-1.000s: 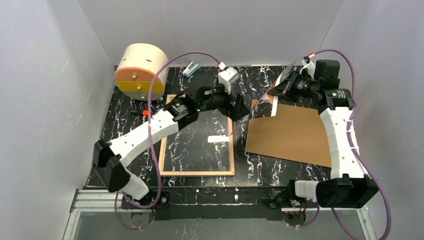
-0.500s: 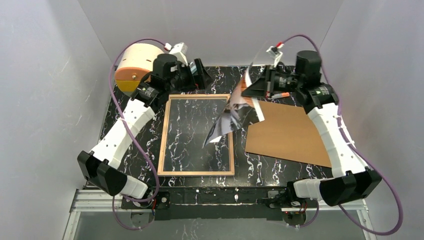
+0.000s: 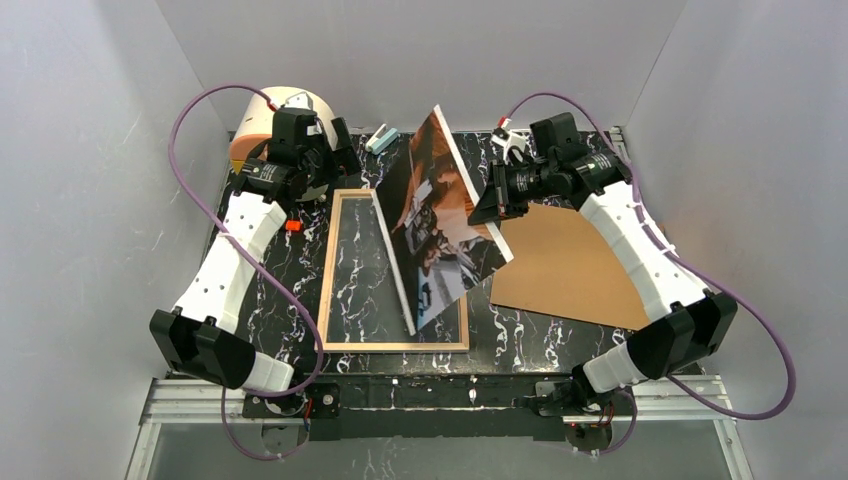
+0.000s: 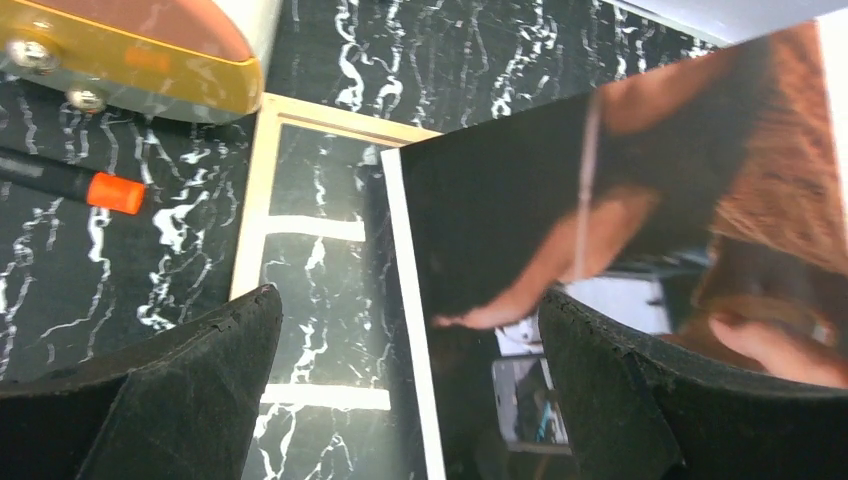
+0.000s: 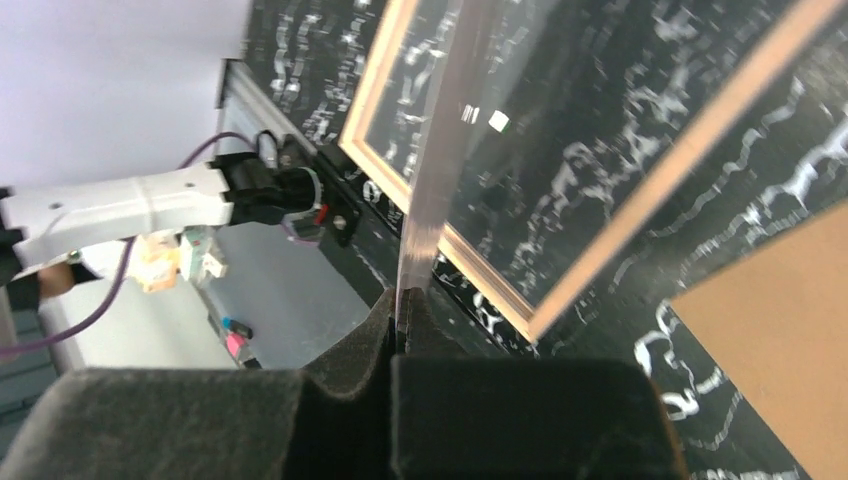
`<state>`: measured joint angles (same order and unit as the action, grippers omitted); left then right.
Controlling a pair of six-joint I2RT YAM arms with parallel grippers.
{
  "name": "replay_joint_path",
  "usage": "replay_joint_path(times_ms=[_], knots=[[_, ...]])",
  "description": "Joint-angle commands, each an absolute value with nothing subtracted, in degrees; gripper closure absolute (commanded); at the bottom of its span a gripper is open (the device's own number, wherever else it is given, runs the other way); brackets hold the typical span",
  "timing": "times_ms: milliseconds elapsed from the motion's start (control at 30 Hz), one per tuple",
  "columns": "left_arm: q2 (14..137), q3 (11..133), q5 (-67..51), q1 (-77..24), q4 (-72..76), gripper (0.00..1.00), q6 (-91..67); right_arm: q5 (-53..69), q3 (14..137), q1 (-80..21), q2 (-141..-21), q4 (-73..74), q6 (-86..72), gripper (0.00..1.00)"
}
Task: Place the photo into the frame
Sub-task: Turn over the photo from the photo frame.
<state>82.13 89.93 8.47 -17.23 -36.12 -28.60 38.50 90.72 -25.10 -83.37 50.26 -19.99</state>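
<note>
The photo [image 3: 440,225], a large print with a white border, is held tilted over the right half of the frame. Its lower left edge is near the glass. My right gripper [image 3: 492,207] is shut on the photo's right edge. The right wrist view shows the print edge-on [image 5: 440,170] between the closed pads. The frame [image 3: 331,270], with a light wood rim and a glass pane, lies flat at the table's middle. My left gripper [image 3: 338,160] is open and empty above the frame's far left corner. In the left wrist view the photo [image 4: 600,200] and the frame rim [image 4: 255,200] lie beyond its fingers [image 4: 170,400].
The brown backing board [image 3: 570,265] lies right of the frame. A round cream and orange box [image 3: 262,118] stands at the far left. An orange-tipped pen [image 3: 292,225] lies left of the frame. A small teal clip [image 3: 381,138] sits at the back.
My right gripper has swung the photo left and turned it picture-side up over the frame. My left gripper has pulled back towards the far left corner.
</note>
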Motion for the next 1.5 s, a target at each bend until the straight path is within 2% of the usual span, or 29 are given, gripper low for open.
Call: replay_joint_path(times_ms=[0,100,367,633,833,933,1033,1267,1467], knots=[[80.89,90.37,-1.58,-17.2,-35.65,0.02,-30.01,28.96,95.92,-25.33,-84.82,58.91,-18.22,0.99],[81.82,89.24,-9.29,-17.21,-33.83,0.02,-32.11,25.11,100.28,-26.77,-86.84,61.88,-19.47,0.99],[81.96,89.51,-8.99,-17.29,-32.71,0.02,-39.48,9.54,118.52,-39.61,-97.13,75.05,-22.07,0.99],[81.04,89.74,-5.36,-17.2,-33.55,0.02,-40.0,7.32,122.99,-51.5,-106.63,73.34,-24.87,0.99],[82.48,90.05,-2.04,-15.25,-38.33,0.02,-39.14,7.67,124.06,-55.57,-112.61,68.14,-27.96,0.99],[82.81,89.81,-1.12,-12.06,-40.6,0.02,-37.58,6.04,125.3,-55.64,-114.25,65.91,-30.74,0.91],[82.06,89.25,0.81,-9.56,-41.35,0.02,-35.96,4.48,124.46,-55.47,-114.3,62.85,-33.91,0.9],[86.98,91.33,-8.52,-7.48,-42.2,0.02,-33.96,3.82,118.06,-55.52,-112.79,54.45,-38.28,0.93],[88.57,85.81,-13.34,-7.47,-40.85,0.02,-34.68,7.97,109.64,-55.89,-108.13,45.26,-35.46,0.95]])
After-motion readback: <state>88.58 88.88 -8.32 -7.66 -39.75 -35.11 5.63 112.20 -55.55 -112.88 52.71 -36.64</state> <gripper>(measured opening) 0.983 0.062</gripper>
